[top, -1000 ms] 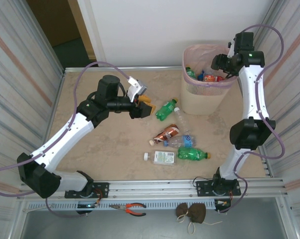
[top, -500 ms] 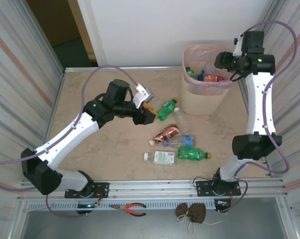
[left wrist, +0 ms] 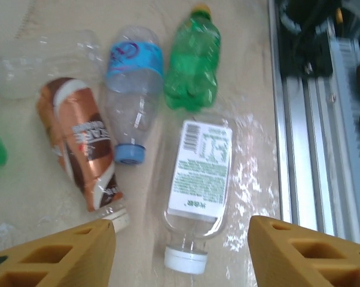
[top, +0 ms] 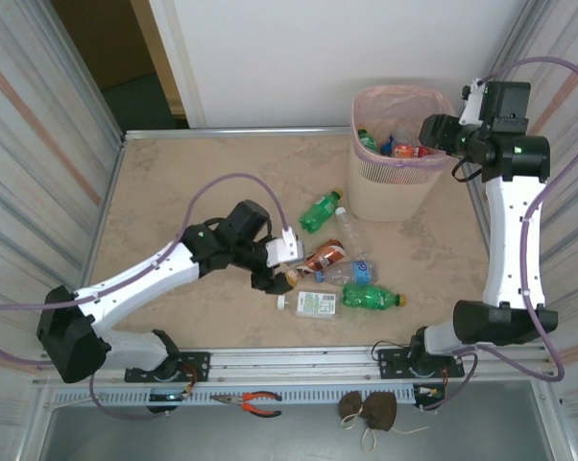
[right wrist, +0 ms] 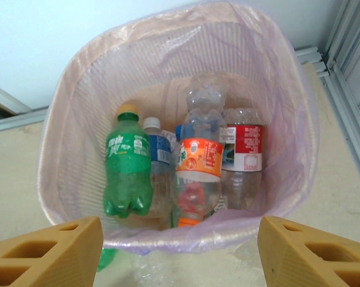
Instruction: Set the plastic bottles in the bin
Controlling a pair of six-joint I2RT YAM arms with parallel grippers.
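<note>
- The left gripper (left wrist: 181,233) is open wide and holds nothing. It hangs over the cap end of the white-labelled bottle (left wrist: 201,173), which lies on the table near the front rail (left wrist: 305,149). If the fingers close this near to the cap, I think the smooth bottle can slip out or roll toward the rail
- The neck of the brown-labelled bottle (left wrist: 78,143) is just beside one finger, so that finger may land on it and push it away
- The blue-labelled bottle (left wrist: 132,89) and the green bottle (left wrist: 192,60) lie close behind and could be knocked
- Farther, the right gripper (right wrist: 180,239), also open and empty, hovers over the bin (top: 395,192), where several bottles lie. Going lower, it may catch the pink liner (right wrist: 270,66)
</note>
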